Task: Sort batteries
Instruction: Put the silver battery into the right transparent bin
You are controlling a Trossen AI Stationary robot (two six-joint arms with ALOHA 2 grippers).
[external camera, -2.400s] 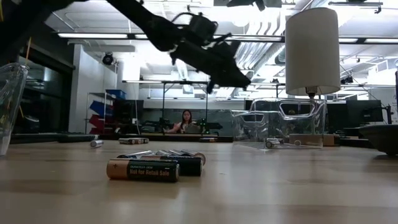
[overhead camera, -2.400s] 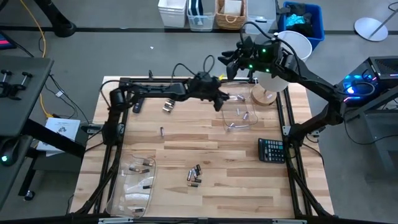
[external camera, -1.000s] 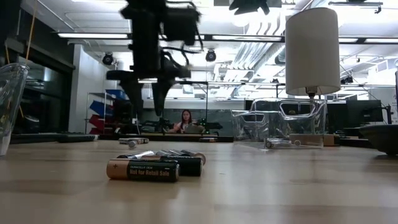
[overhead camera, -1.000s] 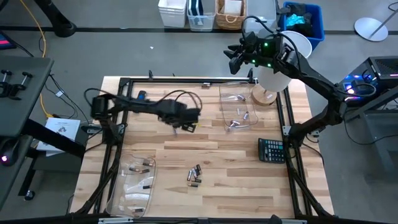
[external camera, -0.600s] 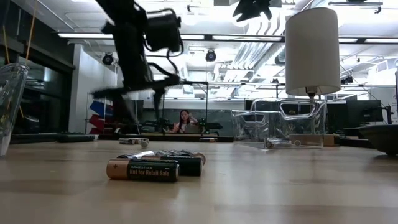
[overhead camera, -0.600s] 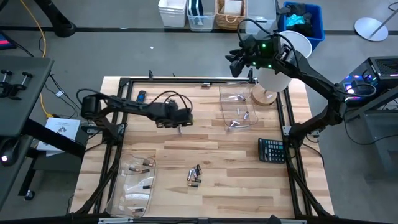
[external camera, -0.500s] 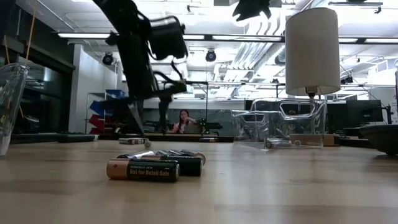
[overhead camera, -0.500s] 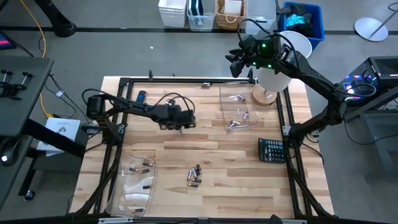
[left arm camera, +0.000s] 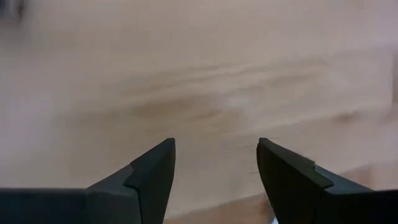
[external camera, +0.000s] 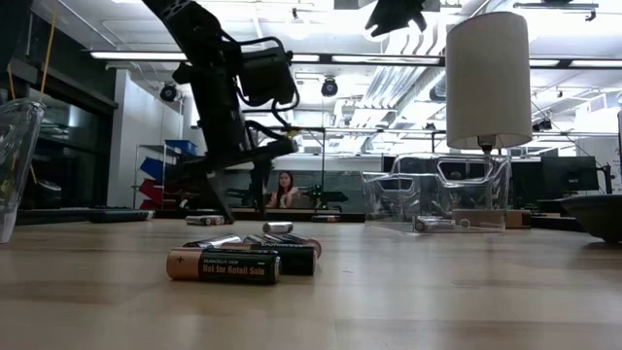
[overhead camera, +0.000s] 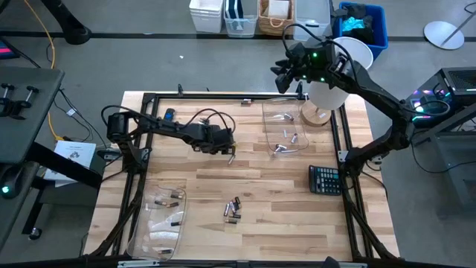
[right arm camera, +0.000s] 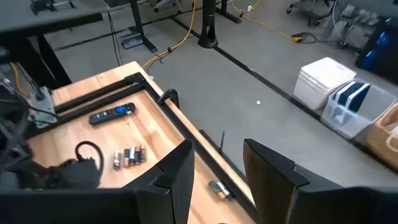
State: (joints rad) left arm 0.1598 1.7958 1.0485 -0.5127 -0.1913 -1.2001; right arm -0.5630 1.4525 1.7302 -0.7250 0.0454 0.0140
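Several batteries [overhead camera: 233, 211] lie loose in a cluster on the wooden table toward its near edge, dark with copper ends [external camera: 224, 264]. More lie in a clear tray [overhead camera: 162, 223] at the near left and in a clear tray [overhead camera: 286, 138] at the far right. My left gripper [overhead camera: 228, 152] hangs open just above the table's middle, fingers pointing down, with only bare wood between them [left arm camera: 216, 155]. A single silvery battery [external camera: 277, 227] lies just beside its fingertips. My right gripper [right arm camera: 217, 168] waits open, high over the far edge.
A dark calculator [overhead camera: 325, 179] lies at the right edge. A slim remote [overhead camera: 169, 115] sits at the far left, with a few batteries [right arm camera: 129, 155] beside it. A white cylinder on a wooden base [overhead camera: 320, 100] stands at the far right. Bare wood lies between the trays.
My left gripper has dropped toward the table and shifted toward the near left, opening partway. In the low view a silvery battery now lies beside its fingertips where none showed half a second ago.
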